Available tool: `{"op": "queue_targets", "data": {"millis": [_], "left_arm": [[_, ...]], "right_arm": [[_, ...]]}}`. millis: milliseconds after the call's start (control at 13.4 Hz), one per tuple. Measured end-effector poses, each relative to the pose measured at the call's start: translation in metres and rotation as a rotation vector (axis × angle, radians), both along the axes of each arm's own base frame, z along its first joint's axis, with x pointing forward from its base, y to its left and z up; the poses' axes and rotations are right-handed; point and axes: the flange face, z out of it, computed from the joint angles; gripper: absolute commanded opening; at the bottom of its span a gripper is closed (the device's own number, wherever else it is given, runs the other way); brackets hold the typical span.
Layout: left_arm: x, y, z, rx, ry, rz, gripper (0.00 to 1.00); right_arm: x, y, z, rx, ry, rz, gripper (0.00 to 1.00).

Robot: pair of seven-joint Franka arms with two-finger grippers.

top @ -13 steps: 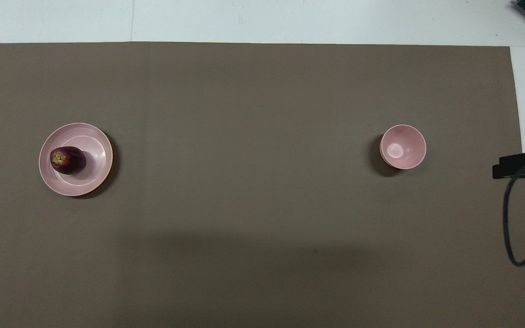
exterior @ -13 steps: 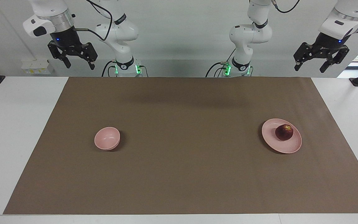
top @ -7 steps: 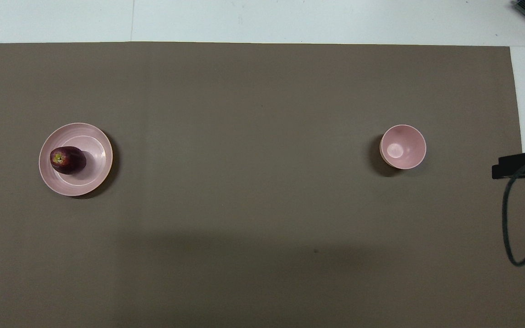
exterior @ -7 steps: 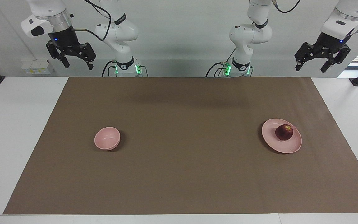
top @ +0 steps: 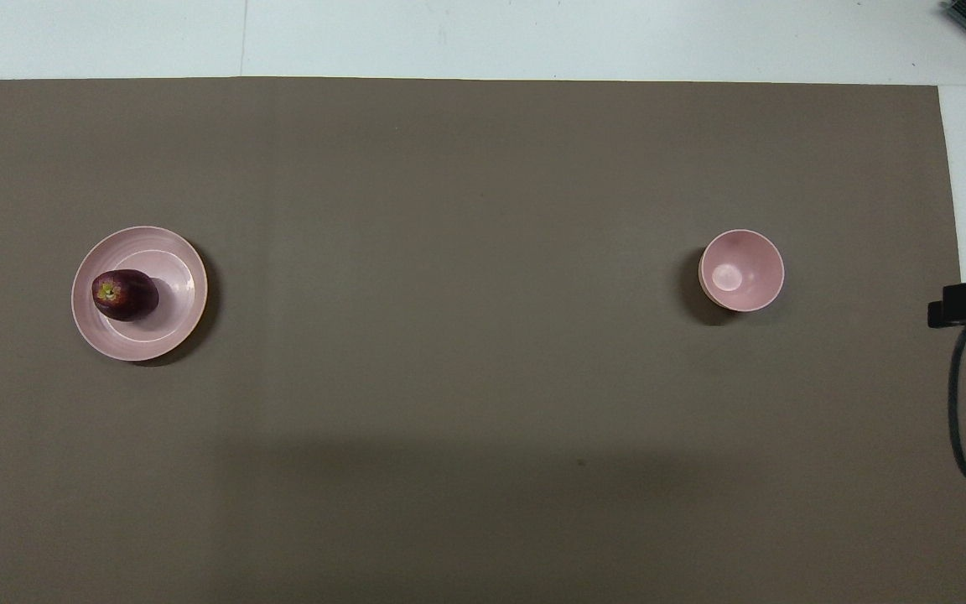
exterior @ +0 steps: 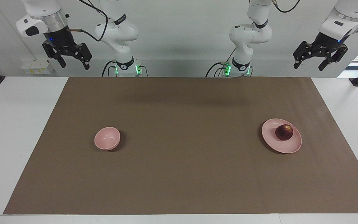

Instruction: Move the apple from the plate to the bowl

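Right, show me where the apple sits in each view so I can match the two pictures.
Facing view: the apple lies on the plate, toward the left arm's end of the table.
Overhead view: the apple lies on the same plate.
Shared landmark: the bowl, toward the right arm's end.

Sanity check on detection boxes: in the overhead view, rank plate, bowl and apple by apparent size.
1. plate, widest
2. bowl, clearly narrower
3. apple, smallest, sitting on the plate
No ties.
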Motion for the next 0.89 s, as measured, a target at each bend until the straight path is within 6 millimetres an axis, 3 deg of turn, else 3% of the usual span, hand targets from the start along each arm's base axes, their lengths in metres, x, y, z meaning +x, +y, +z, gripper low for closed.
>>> {"op": "queue_targets", "data": {"millis": [149, 372, 893], "left_arm": [[0.004, 0.001, -0.003, 0.000, -0.024, 0.003, 1.00], [0.012, 0.002, -0.024, -0.001, -0.039, 0.004, 1.00], [0.029, 0.014, -0.108, -0.001, -0.044, 0.027, 1.00]], "right_arm": [[0.000, 0.000, 0.000, 0.000, 0.000, 0.000, 1.00], [0.000, 0.001, 0.000, 0.001, 0.000, 0.002, 1.00], [0.000, 0.002, 0.000, 0.001, 0.000, 0.003, 1.00]]}}
